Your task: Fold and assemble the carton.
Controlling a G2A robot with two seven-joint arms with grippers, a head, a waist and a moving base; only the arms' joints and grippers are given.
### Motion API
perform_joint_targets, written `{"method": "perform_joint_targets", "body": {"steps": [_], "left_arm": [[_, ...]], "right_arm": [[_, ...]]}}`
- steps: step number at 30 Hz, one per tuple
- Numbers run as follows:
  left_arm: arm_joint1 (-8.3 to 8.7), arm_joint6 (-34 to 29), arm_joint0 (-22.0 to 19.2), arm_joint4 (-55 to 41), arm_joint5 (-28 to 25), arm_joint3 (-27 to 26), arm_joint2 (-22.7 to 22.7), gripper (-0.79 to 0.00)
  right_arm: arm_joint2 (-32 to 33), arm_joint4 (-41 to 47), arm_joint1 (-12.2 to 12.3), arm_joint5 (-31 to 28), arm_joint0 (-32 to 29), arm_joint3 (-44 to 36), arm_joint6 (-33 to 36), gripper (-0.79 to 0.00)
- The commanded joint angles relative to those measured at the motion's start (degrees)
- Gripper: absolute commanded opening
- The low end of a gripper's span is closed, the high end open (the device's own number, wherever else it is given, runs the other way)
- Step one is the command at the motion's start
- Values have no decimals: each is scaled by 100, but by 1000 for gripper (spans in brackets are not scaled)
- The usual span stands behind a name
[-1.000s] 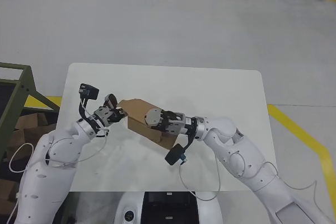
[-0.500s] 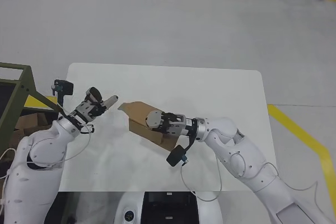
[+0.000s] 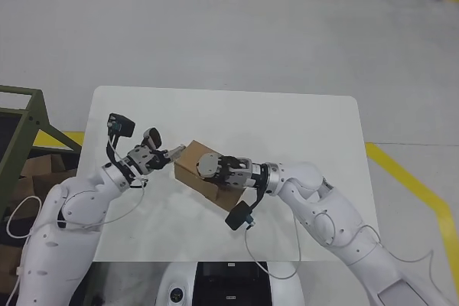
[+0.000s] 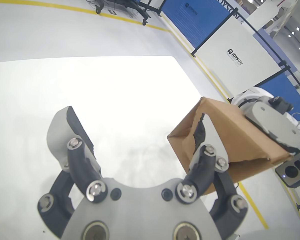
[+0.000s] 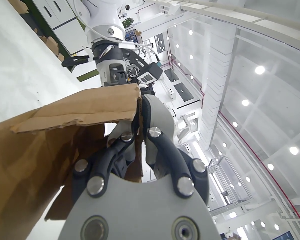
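- carton [image 3: 201, 174]: brown cardboard, box-shaped, sits tilted over the middle of the white counter [image 3: 306, 130], a bit toward the left arm's side; cannot tell if its underside touches the counter
- right gripper [image 3: 207, 164]: clenched on the carton; in the right wrist view the fingers [image 5: 152, 116] pinch one cardboard wall between them, near a ragged-edged flap
- left gripper [image 4: 137, 121]: spread wide, grasping nothing; one finger [image 4: 210, 136] lies against the end face of the carton, the other finger hangs over bare counter, well apart from the box
- the two grippers are at opposite ends of the carton: left at the end nearer the counter's left edge, right on the top side toward the middle
- carton end facing the left gripper looks folded shut, with a small torn notch by the finger
- dark green frame [image 3: 19, 107] stands off the counter's left edge, loose cardboard pieces [image 3: 42, 164] on the floor by it
- yellow floor line [image 3: 413, 180] runs past the counter's right side
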Motion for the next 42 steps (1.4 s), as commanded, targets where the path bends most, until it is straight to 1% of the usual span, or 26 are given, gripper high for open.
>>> {"method": "perform_joint_targets", "body": {"steps": [1,7,12,24,27,33,37,42], "left_arm": [[-4,67,12,-38,-5,40,43,0],[11,76,92,-20,-102,-1,11,0],[18,68,143,17,-172,-109,69,0],[33,51,123,55,-219,-116,197,0],[43,181,153,-3,-191,-57,19,0],[79,396,349,-339,-210,59,-636,0],[96,431,520,-511,-298,25,-960,0],[102,508,702,-520,-289,-17,-1177,0]], "right_arm": [[16,2,5,6,-11,-37,9,-785],[12,-12,8,-14,-23,-100,35,-785],[-80,-66,-16,-72,32,-75,117,-785],[-167,-27,-59,-110,139,53,165,-785],[-152,-24,-58,-111,152,50,158,-785],[-93,-6,-40,-96,122,54,106,-785],[-87,1,-39,-83,120,65,100,-785],[-8,-93,-16,-220,135,-1,295,-785]]}}
